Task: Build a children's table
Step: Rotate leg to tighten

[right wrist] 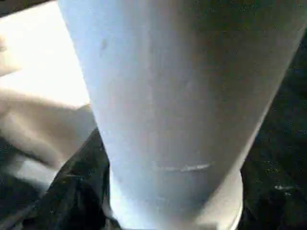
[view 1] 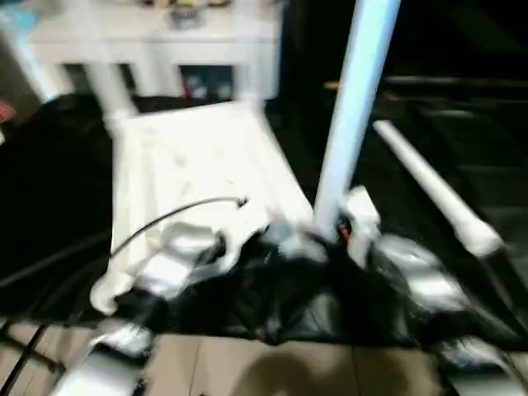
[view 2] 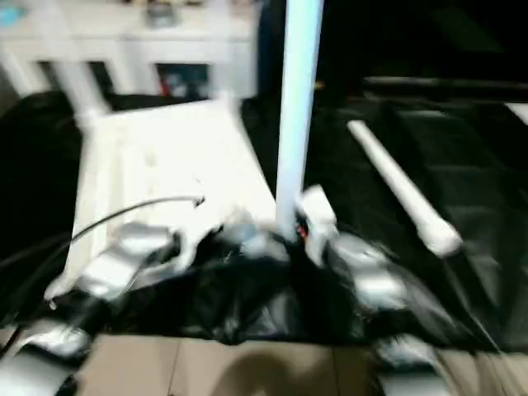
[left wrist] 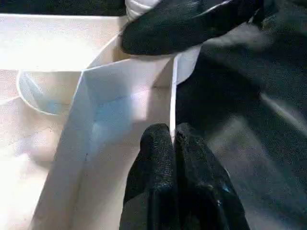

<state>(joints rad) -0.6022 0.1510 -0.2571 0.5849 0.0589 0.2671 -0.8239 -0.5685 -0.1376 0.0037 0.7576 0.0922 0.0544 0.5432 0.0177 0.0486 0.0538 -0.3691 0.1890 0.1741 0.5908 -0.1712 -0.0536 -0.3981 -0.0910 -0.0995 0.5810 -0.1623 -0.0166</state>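
The white tabletop (view 1: 198, 157) lies underside up on the black-draped table. One white leg (view 1: 355, 99) stands upright at its near right corner, and my right gripper (view 1: 342, 235) is down at that leg's base; the right wrist view has the leg (right wrist: 168, 105) very close. My left gripper (left wrist: 173, 132) is shut on the thin white rim wall of the tabletop (left wrist: 120, 91) beside that corner. A second leg (view 1: 429, 186) lies loose on the black cloth to the right. Another white tube (view 1: 107, 82) rises at the tabletop's far left corner.
A white cabinet (view 1: 157, 37) stands behind the table. A black cable (view 1: 165, 219) arcs over the tabletop's near part. Crumpled black cloth (view 1: 280, 305) hangs over the table's front edge, with tiled floor (view 1: 247, 363) below.
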